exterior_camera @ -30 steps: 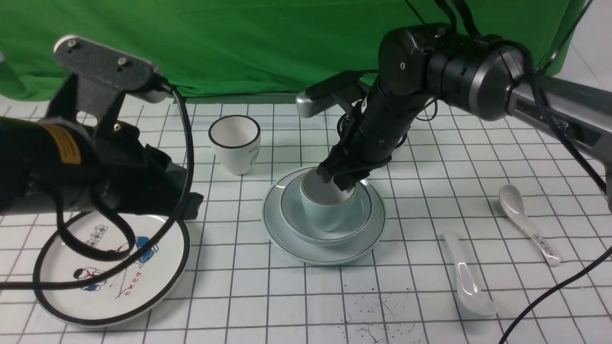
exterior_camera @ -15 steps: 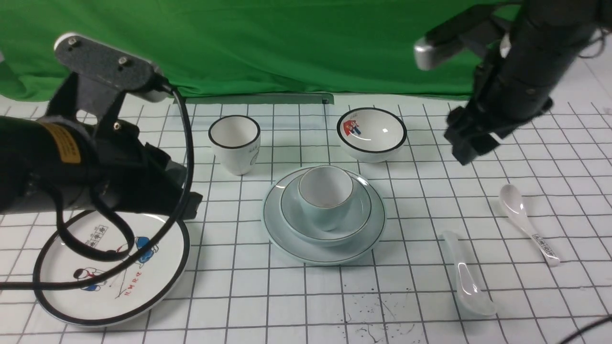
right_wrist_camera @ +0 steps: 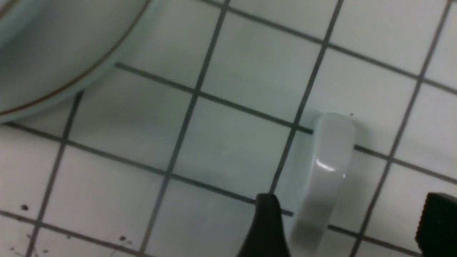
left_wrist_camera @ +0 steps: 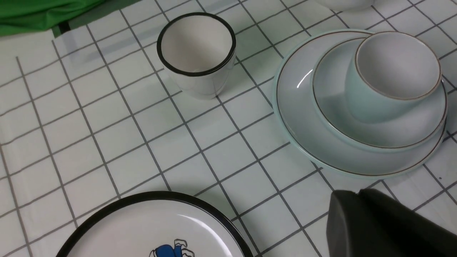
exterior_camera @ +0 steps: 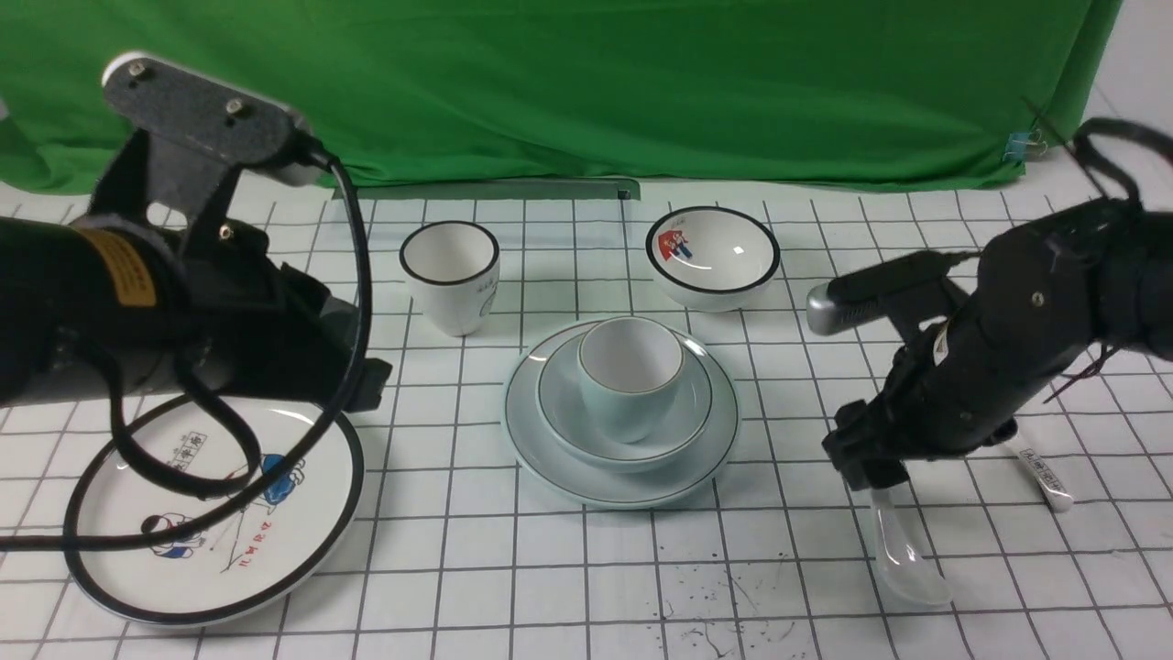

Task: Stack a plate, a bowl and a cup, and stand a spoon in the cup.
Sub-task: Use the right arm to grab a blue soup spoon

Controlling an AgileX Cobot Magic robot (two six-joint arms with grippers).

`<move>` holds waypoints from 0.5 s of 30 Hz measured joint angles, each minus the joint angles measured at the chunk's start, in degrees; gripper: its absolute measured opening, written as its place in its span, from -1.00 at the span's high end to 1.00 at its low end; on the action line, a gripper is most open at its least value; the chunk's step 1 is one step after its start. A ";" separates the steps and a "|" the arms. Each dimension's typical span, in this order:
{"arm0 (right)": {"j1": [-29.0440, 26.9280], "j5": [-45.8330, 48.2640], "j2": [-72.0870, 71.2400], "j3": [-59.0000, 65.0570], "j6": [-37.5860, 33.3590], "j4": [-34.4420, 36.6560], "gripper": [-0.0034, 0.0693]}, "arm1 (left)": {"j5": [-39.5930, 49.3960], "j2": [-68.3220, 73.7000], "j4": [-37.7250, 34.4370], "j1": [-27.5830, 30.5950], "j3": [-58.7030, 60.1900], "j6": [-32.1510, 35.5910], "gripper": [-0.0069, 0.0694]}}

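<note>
Beside the stacked plate (exterior_camera: 541, 449), bowl (exterior_camera: 698, 403) and cup (exterior_camera: 628, 399), the right end effector (exterior_camera: 875, 477) hangs wide apart over the spoon (exterior_camera: 903, 555) on the bench (exterior_camera: 550, 587); pinched off-centre, its glossy handle could squirt out.

Light is bright, even and soft, falling from overhead: the table (exterior_camera: 586, 568) shows only faint, short shadows under the crockery. Small white glints sit on the cartoon bowl (exterior_camera: 713, 249) and the spoon (exterior_camera: 903, 550). The left wrist view is sharp, with a thin glare streak on the plate (left_wrist_camera: 296, 117). The right wrist view is out of focus throughout, its grid lines fuzzy, its colours greyer and dimmer.
</note>
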 joint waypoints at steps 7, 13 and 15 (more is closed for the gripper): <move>-0.02 -3.81 4.00 -0.17 0.88 0.30 -0.58 | 0.00 0.00 0.00 0.00 0.00 0.00 0.90; -0.01 -4.15 4.08 -0.28 0.88 1.45 0.43 | 0.00 0.00 0.00 0.00 0.00 0.00 0.90; -0.01 -3.71 3.94 -0.53 0.88 1.20 0.46 | -0.06 0.00 0.00 0.00 0.00 0.00 0.90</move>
